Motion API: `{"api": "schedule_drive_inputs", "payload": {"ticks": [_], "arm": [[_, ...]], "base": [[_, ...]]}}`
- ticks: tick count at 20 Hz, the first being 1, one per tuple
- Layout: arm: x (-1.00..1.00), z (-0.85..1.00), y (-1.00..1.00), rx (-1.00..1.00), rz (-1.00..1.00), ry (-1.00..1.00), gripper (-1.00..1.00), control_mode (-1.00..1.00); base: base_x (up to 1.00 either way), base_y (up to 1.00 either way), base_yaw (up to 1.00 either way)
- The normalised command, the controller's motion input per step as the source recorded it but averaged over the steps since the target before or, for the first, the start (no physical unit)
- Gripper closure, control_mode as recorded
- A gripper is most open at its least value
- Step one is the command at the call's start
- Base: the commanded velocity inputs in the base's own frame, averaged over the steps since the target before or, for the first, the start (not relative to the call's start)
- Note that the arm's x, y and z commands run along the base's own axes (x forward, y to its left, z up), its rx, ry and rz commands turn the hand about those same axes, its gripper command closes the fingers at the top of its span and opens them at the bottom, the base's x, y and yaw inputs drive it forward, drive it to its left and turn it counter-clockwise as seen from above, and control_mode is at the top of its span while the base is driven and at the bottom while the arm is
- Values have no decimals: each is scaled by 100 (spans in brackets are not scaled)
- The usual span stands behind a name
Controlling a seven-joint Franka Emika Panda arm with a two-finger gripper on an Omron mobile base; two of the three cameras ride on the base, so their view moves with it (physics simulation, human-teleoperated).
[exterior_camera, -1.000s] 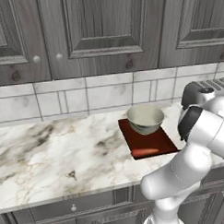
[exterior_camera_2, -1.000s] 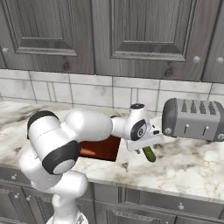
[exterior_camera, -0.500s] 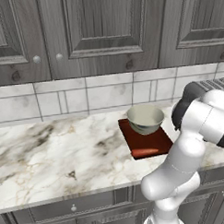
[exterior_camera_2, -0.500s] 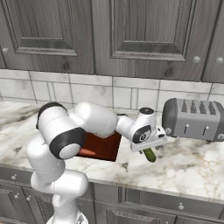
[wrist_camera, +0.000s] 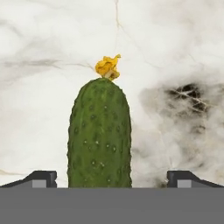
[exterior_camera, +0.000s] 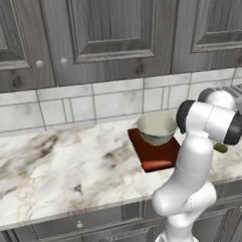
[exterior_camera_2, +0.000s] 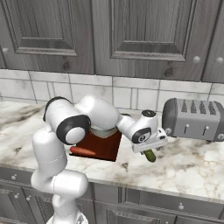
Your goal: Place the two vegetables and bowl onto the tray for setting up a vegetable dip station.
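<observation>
The gripper (exterior_camera_2: 151,151) hung low over the marble worktop (exterior_camera_2: 192,159), between the tray (exterior_camera_2: 105,146) and the toaster (exterior_camera_2: 194,119). The cucumber (wrist_camera: 99,135) stood between the fingers (wrist_camera: 40,177), which were spread wide apart with gaps on both sides, its yellow-tipped end pointing away from the hand. The bowl (exterior_camera: 156,128) sat on the tray's back half, and the carrot (exterior_camera_2: 83,151) lay along its front edge.
</observation>
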Motion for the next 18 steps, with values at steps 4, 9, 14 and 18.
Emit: {"api": "schedule_drive_inputs", "payload": {"ticks": [4,9,14,18], "arm": [[18,-24,-3,0,0,0,-100,-100],[12,-23,-4,0,0,0,100,-100],[1,-2,-1,0,0,2,100,-100],[-8,19,5,2,8,10,100,-100]], "base": [[0,0,0],[0,0,0],[0,0,0],[0,0,0]]}}
